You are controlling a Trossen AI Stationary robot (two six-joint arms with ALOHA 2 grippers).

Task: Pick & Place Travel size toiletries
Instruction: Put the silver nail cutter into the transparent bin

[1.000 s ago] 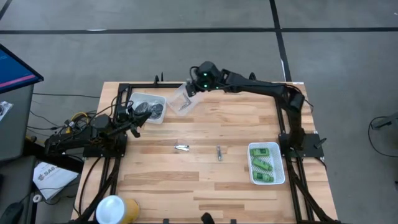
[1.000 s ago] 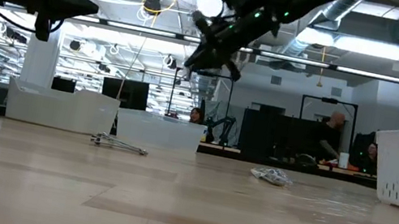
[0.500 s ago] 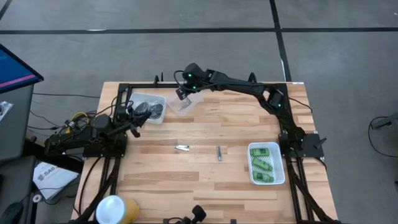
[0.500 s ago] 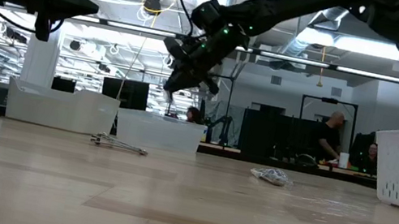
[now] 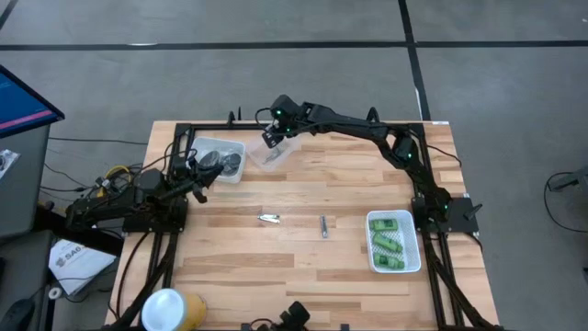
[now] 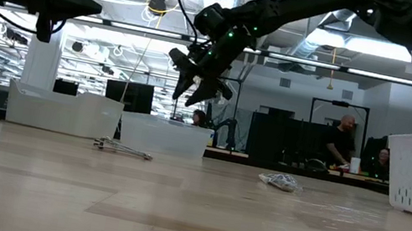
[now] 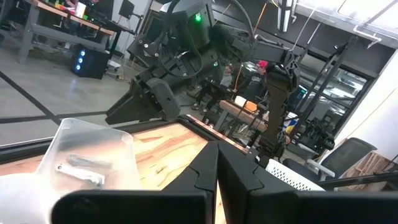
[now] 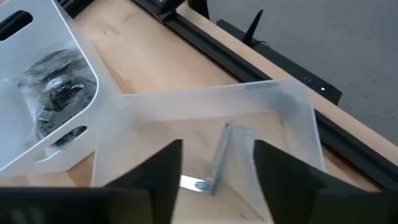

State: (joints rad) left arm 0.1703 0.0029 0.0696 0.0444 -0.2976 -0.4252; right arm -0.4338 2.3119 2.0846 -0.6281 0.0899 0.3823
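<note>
Silver tools in tub: slim silver metal grooming tools (image 8: 219, 163) lie on the floor of the clear plastic tub (image 8: 292, 118) at the far edge of the table (image 5: 303, 267), just beside the white tray.
Silver tools loose: two more thin silver metal tools, one (image 5: 268, 218) and another (image 5: 323, 226), lie flat on the bare wood near mid-table, apart from each other and from every container.
Dark jars: dark grey round flat jars (image 5: 225, 162) sit in the white plastic tray (image 5: 204, 144) at the far left.
Green bottles: bright green little bottles (image 5: 390, 241) lie in the white mesh basket (image 5: 374, 264) at the near right.
Right end effector: right end effector (image 8: 214, 177) hangs above the tub, fingers spread wide and empty, the tool directly below the gap.
Left end effector: left end effector (image 7: 214, 180) is held up over the left side of the table, near the white tray; its fingers are pressed together with nothing between them.
Step in hand: judged to be the release of a tool into the tub, with the loose tools not yet collected.
Next move: likely a rise clear of the tub wall, then a reach to a loose tool; thin, smooth metal lying flat calls for a low, narrow pinch.
Materials: translucent thin-walled tub, perforated rigid basket, pale banded wood planks.
</note>
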